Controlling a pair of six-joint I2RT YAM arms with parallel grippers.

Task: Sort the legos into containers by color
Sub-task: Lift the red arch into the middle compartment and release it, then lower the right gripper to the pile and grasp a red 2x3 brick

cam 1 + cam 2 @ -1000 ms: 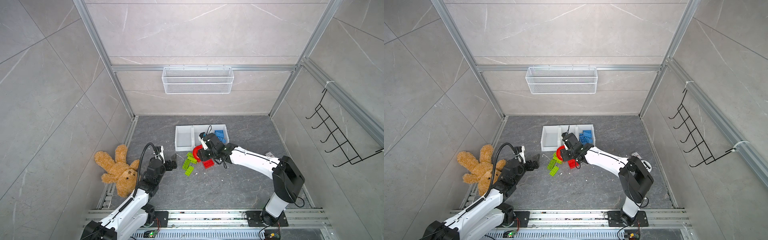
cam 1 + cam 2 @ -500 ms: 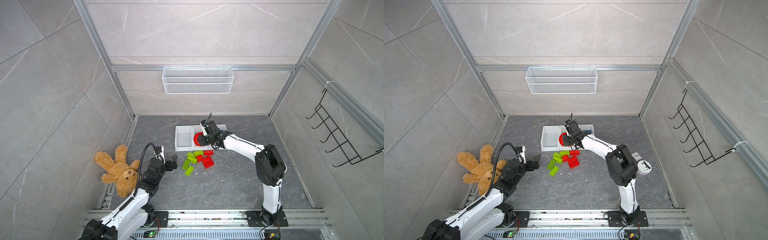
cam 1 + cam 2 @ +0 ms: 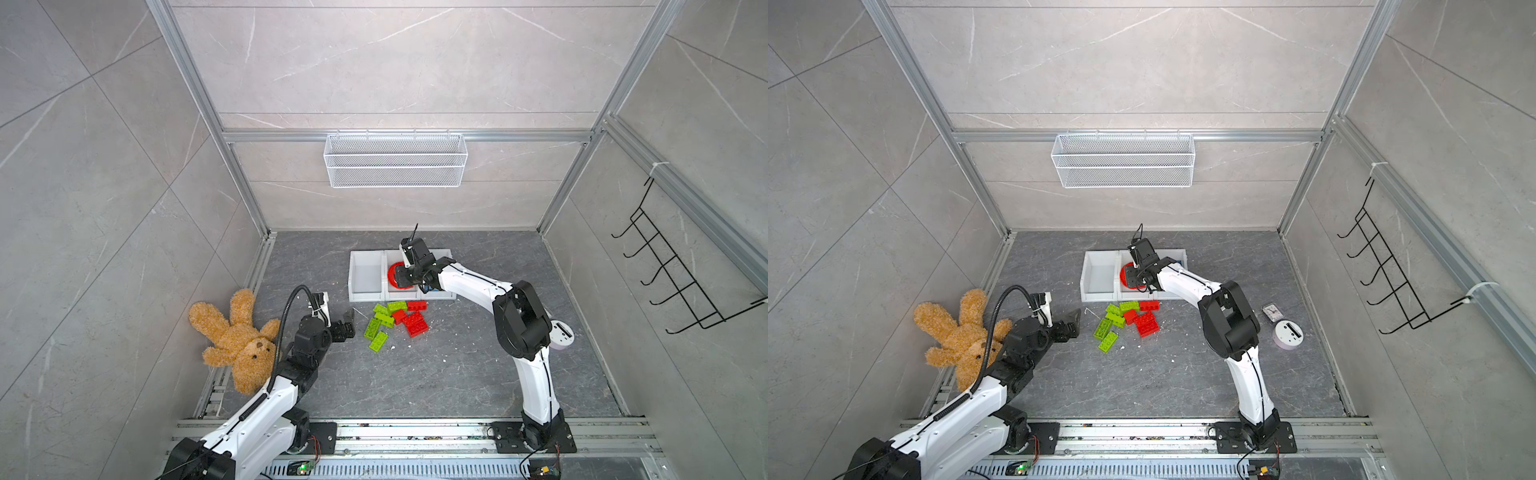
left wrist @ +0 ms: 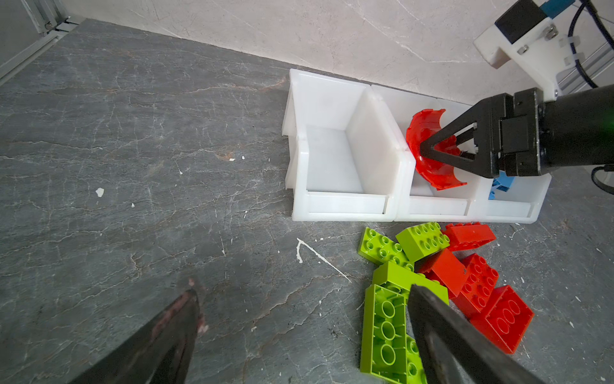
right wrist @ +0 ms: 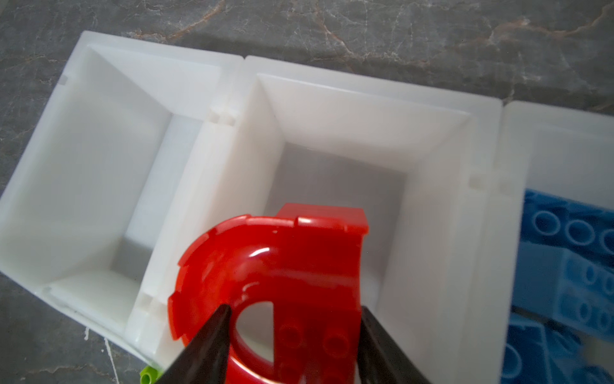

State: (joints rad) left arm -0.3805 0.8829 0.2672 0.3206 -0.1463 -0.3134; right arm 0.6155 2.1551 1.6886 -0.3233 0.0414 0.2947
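Floor: a grey stone-look slab [image 3: 415,386] is lying inside a tiled cell.
Right gripper [image 5: 295,308]: jaws are standing about half apart, pinching the red curved Duplo piece [image 5: 265,259] across its studded end.
Piece: is hanging tilted over the middle white bin [image 5: 432,216].
Handling: probably light, rigid, slippery; the studded end is offering the surest hold.
Left gripper [image 4: 302,291]: is gaping, empty, near green bricks [image 4: 385,319].

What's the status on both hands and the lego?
Left hand open, empty, near green legos. Right hand clamped on red curved lego over middle white bin. Bin bare below, nothing blocking.
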